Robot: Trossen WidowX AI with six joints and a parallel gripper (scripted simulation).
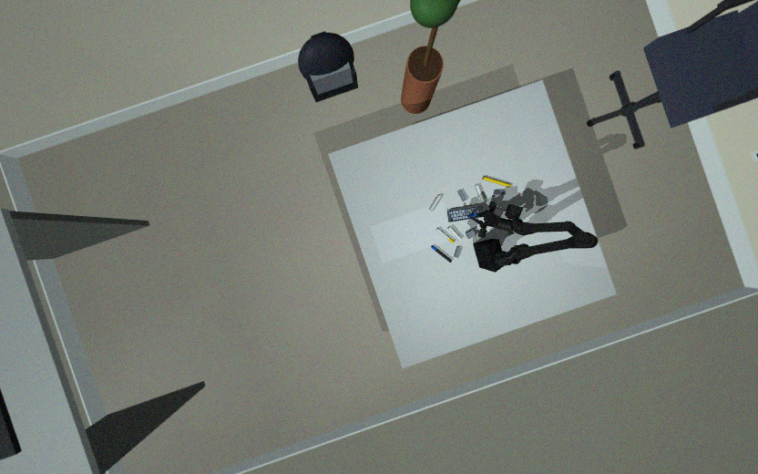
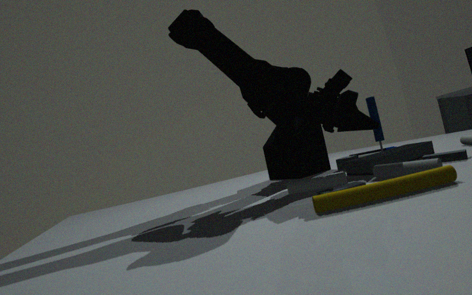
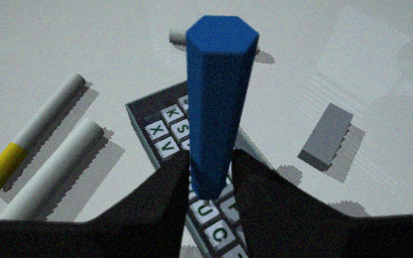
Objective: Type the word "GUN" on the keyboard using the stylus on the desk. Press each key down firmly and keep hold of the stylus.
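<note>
Two pale markers lie left on the table, then the dark keyboard, above it the claw clamped narrowly on the upright blue stylus, grey block far right.

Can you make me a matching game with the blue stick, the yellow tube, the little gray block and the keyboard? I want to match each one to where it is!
Things:
1. blue six-sided stylus
2. long yellow cylinder
3. small gray rectangular block
4. dark keyboard with white letter keys

Places:
A. lying flat under the stylus
B. upright, pinched in the black tool
C. lying on its side on the desk, nearest the exterior camera
D. alone on the desk, right of the stylus in the wrist view

Pairs: 1-B, 2-C, 3-D, 4-A
</note>
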